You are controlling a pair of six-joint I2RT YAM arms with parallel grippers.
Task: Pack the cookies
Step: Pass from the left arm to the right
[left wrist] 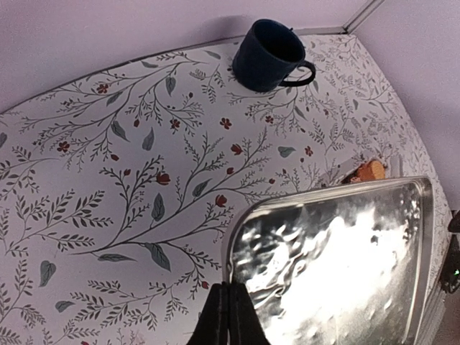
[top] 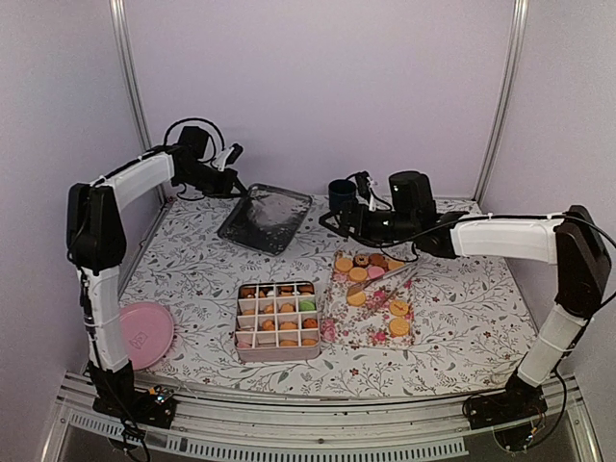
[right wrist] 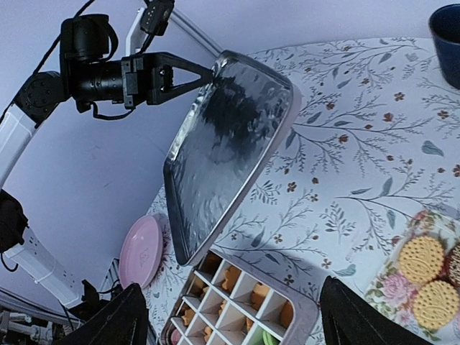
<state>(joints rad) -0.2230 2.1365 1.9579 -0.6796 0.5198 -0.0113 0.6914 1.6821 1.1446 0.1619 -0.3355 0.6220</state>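
Several orange-tan cookies [top: 358,275], with a pink and a dark one, lie on a floral tray [top: 337,327]; two show in the right wrist view [right wrist: 422,259]. More cookies sit in the divided tin box [top: 279,320], which also shows in the right wrist view [right wrist: 237,302]. My left gripper [top: 239,185] is shut on the far corner rim of the shiny metal lid [top: 265,217] and holds that corner tilted up [right wrist: 223,136]; the lid also shows in the left wrist view [left wrist: 345,266]. My right gripper [top: 332,223] is open and empty, to the right of the lid.
A dark blue cup [top: 342,192] stands at the back middle and shows in the left wrist view [left wrist: 269,54]. Metal tongs [top: 385,281] lie across the floral tray. A pink plate [top: 144,332] sits at the near left. Walls close in at the back and sides.
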